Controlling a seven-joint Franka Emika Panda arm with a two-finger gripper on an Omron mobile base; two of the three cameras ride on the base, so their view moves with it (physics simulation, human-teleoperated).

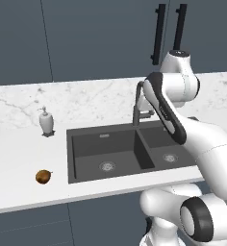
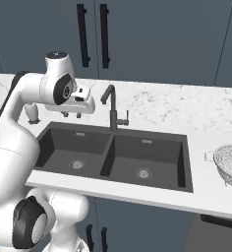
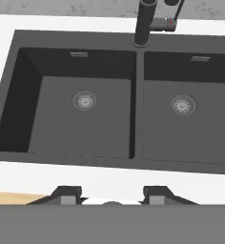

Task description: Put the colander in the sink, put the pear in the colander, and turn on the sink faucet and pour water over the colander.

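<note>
The gripper (image 2: 71, 114) is hanging over the sink (image 2: 44, 142), holding nothing, fingers (image 3: 69, 193) a little way apart. First it is going to need the colander (image 2: 231, 165), far off on the counter's right end, so it should reach over and pinch the rim. That big silvery bowl is sitting full of tiny holes. The small brown pear (image 1: 44, 176) is lying left of the sink.

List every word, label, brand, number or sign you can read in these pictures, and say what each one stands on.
None: no readable text stands anywhere.
The soap dispenser is plain white, with no label.
The sink faucet bears a tiny red and blue mark on its lever, a sign too small to read as text.
The sink, colander and pear carry no markings.
</note>
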